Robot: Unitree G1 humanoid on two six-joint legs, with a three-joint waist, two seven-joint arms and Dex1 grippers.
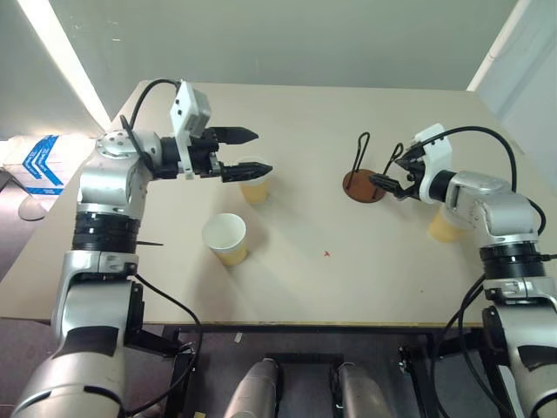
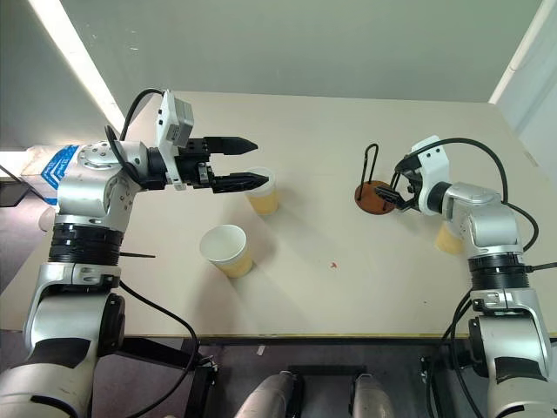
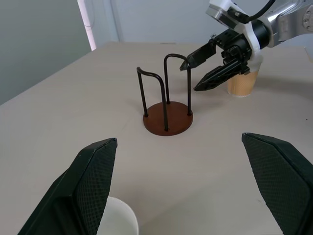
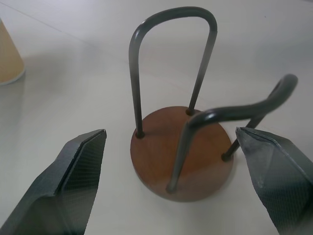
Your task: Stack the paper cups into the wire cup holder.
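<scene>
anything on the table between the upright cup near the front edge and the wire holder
No, bare tabletop lies between that paper cup and the wire cup holder, seen in the left eye view.

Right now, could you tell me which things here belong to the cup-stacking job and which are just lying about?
Job:
- three paper cups
- wire cup holder
- left gripper, open
- right gripper, open

Lying about:
- blue and white box beside the table

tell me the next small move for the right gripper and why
Probably ease the right gripper a little further forward and close on the wire cup holder with the reddish-brown disc base. Its black fingers are open with the holder's near wire loop between them, and the holder holds no tan paper cup yet.
</scene>
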